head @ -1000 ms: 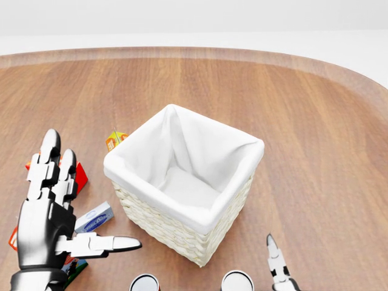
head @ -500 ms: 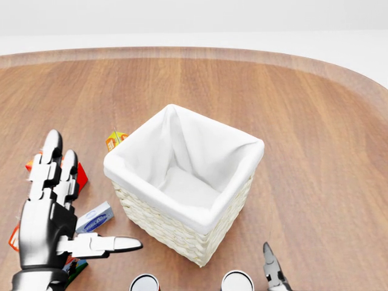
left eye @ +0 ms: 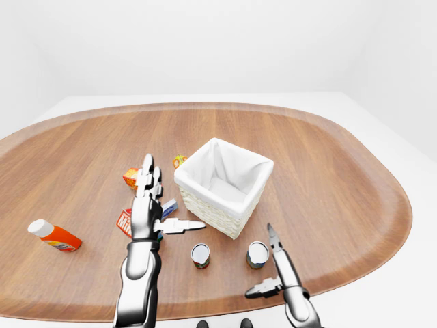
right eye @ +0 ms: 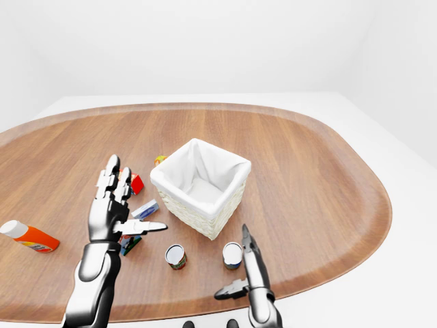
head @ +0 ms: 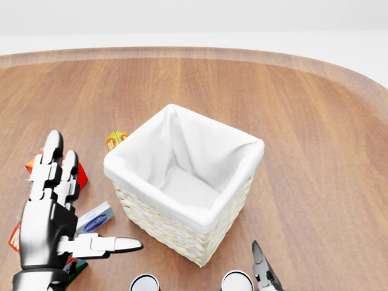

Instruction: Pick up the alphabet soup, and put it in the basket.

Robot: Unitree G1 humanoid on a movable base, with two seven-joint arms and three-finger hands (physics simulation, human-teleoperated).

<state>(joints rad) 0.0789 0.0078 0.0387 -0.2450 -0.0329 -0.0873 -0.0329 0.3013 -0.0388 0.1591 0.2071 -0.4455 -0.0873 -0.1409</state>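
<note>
Two upright cans stand on the table (left eye: 341,171) below the basket (left eye: 224,184) in the left-eye view. The can (left eye: 257,254) just left of the right hand (left eye: 280,273) is probably the alphabet soup, though its label is unreadable. That hand, nearer, has fingers spread, empty, pointing up-view. The left hand (left eye: 149,205) hovers flat, fingers splayed, over small boxes.

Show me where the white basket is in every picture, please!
Left-eye view: the basket sits just right of the middle, above two cans.
Head view: the basket fills the middle, big and close.
Right-eye view: the basket sits a little left of the middle.
Shared landmark: the open left hand always stands just left of the basket.
</note>
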